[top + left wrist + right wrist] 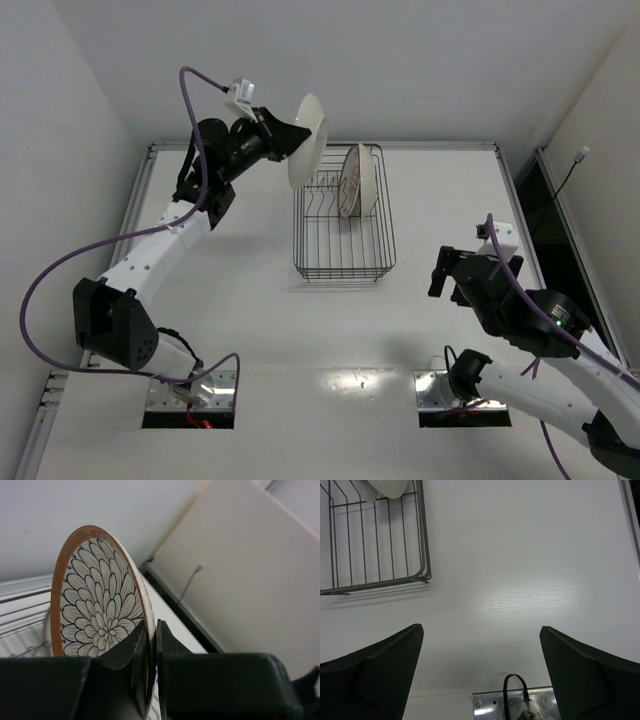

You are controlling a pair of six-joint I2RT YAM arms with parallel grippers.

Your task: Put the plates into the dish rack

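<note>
Our left gripper [288,138] is clenched on the edge of a round shallow plate with an orange rim and a dense dark petal pattern [309,141]. We hold it on edge in the air, over the far left corner of the rectangular grey wire dish rack [343,250], and it does not touch the wires. From the left wrist we see the same plate [97,605] nearly upright. Our two black fingers [127,657] pinch its lower rim, one on the patterned face and one on the back.

Inside the rack, at the far right end, patterned crockery [352,182] stands upright among the divider prongs. That is two plates set close together. The near half of the rack holds nothing that we can see.

Our right gripper [445,270] hangs released, its jaws spread wide with nothing between them, above the flat white table [250,330], near the rack's right near corner. From the right wrist, the gripper [480,670] frames bare tabletop, with the rack's corner [422,555] at the upper left and a pale plate edge [390,487] just inside it.
</note>
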